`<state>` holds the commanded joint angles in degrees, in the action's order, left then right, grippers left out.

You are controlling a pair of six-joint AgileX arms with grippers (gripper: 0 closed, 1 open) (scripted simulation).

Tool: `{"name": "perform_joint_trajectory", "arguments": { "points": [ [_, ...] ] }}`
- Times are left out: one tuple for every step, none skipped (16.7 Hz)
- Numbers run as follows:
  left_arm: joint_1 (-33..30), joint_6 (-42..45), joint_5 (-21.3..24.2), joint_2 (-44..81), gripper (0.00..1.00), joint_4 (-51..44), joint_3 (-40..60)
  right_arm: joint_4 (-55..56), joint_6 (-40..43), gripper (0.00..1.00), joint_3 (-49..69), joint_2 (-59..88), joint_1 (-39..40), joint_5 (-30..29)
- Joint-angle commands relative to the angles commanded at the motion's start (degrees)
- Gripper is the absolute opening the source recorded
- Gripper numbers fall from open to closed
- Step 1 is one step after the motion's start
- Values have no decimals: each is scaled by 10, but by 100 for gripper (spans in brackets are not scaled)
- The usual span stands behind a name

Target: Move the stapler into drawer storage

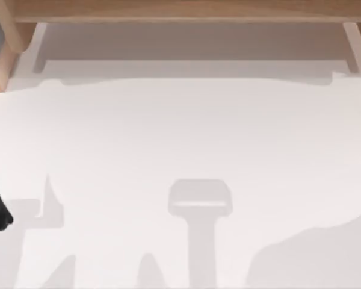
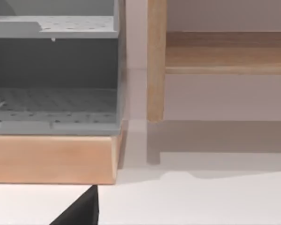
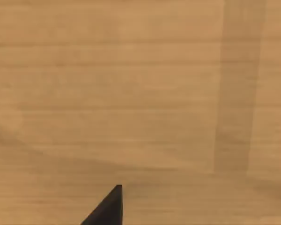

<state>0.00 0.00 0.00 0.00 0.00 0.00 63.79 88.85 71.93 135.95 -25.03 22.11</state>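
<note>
Stapler position cannot be told, while the white desk runs back to a wooden cabinet, its grey perforated compartment facing the left end effector, the right end effector facing plain wood, and whether either is clenched or released cannot be told.

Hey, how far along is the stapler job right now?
Where the stapler lies I cannot tell, so what's done is unsettled. The left gripper faces the grey perforated drawer unit on its light wooden base; the right gripper faces a light wooden panel. Before the pickup or after the drop-off both fit.
</note>
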Motion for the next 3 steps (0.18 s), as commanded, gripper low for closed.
{"name": "perform_joint_trajectory", "arguments": {
  "points": [
    [0,0,0,0,100,0,0,0,0,100,0,0,0,0],
    [0,0,0,0,100,0,0,0,0,100,0,0,0,0],
    [0,0,0,0,100,0,0,0,0,100,0,0,0,0]
  ]
}}
